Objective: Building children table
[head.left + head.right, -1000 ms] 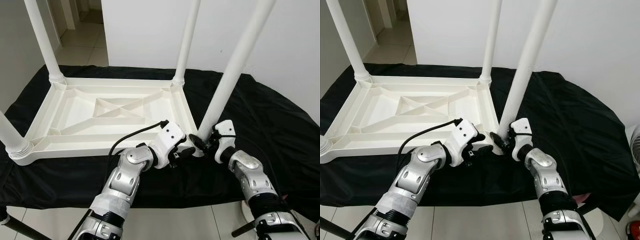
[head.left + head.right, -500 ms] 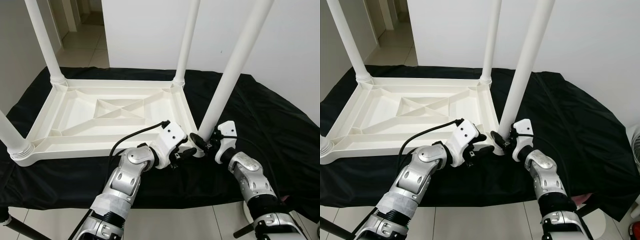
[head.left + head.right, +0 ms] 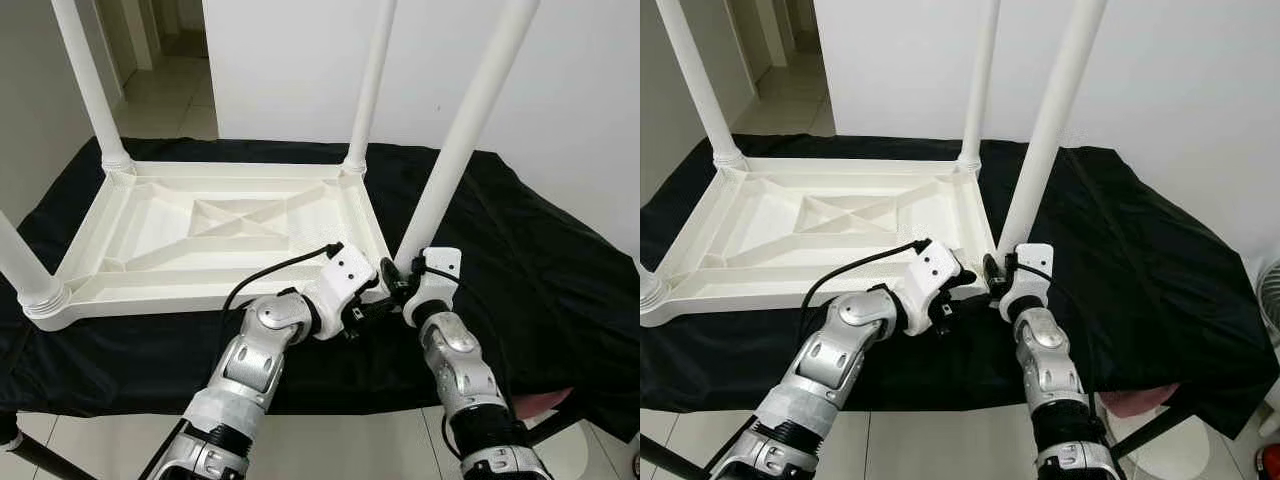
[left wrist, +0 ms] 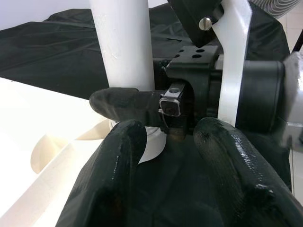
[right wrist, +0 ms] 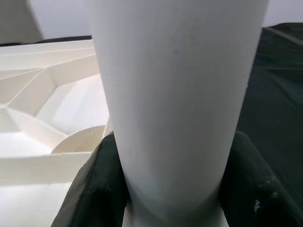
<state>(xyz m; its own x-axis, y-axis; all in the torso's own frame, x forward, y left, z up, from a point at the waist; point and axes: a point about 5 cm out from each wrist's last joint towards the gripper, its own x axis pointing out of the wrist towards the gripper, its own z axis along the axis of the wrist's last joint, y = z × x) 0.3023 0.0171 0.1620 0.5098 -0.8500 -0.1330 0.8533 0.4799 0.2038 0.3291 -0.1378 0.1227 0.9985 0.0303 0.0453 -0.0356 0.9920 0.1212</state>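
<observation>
Four white legs stand up from the white children's table [image 3: 220,225], which lies upside down on a black cloth [image 3: 520,250] covering the surface under it. Three of the legs sit at the far-left, far-right and near-left corners: the far-left leg [image 3: 88,85], the far-right leg [image 3: 370,85] and the near-left leg [image 3: 20,265]. The fourth, the near-right leg [image 3: 462,135], leans slightly to the right as it rises from the near-right corner of the upturned top.

The right gripper [image 3: 398,282] is closed around the base of that near-right leg; in the right wrist view its two black fingers [image 5: 92,189] hug the white tube [image 5: 175,94] on both sides, touching it. The left gripper [image 3: 372,300] sits just beside it on the left, at the same corner, its fingers [image 4: 118,175] parted a moderate way with nothing between them; in the left wrist view they point at the foot of the leg and at the right gripper's black finger laid across it. A black cable [image 3: 270,270] loops from the left wrist over the near rim of the tabletop.

Beyond the cloth are a white wall [image 3: 290,60] and a tiled floor [image 3: 170,100]
</observation>
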